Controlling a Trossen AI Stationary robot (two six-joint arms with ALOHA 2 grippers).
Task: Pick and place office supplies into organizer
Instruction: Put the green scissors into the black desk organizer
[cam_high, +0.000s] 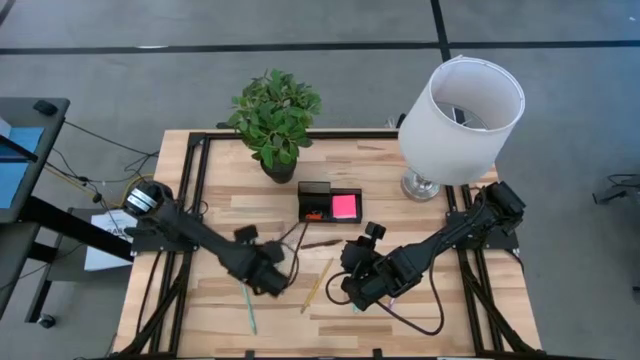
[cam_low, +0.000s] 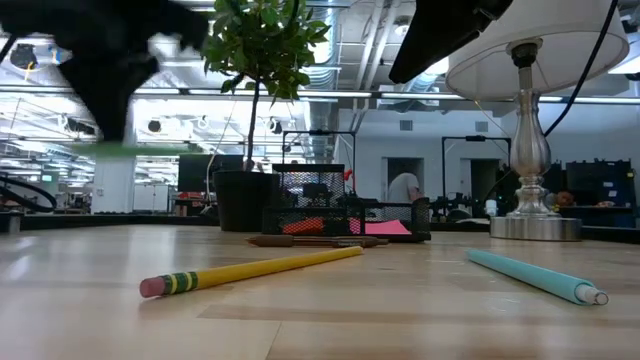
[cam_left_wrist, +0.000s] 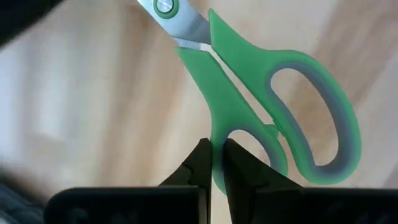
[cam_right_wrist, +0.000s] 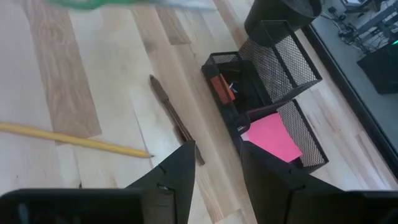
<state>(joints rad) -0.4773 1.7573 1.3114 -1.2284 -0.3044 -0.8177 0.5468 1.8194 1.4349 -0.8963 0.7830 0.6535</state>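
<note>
Left claw (cam_left_wrist: 216, 163) of mine is clamped on the lower handle loop of the green-handled scissors (cam_left_wrist: 261, 112), lifted over the front middle of the table (cam_high: 420, 320). My left wrist view shows this grip plainly; from above, the scissors are hidden under the arm. My right claw (cam_right_wrist: 216, 163) hovers with its fingers parted and nothing between them, aimed toward the organizer (cam_right_wrist: 273, 68).

The organizer sits near the table's back edge, between the plant pot (cam_high: 279, 168) and the lamp (cam_high: 455, 110). The pink sticky-note pad (cam_right_wrist: 273, 138) lies in one compartment and a small red item (cam_right_wrist: 219, 87) in another. The right wrist view and the high view show these contents clearly.

A dark pen (cam_right_wrist: 176, 118) lies just in front of the organizer. The yellow pencil (cam_low: 250, 270) lies between my arms, and the teal pen (cam_low: 535, 274) nearer the front edge under my left arm. Bare wood stays open along the front and both sides.
</note>
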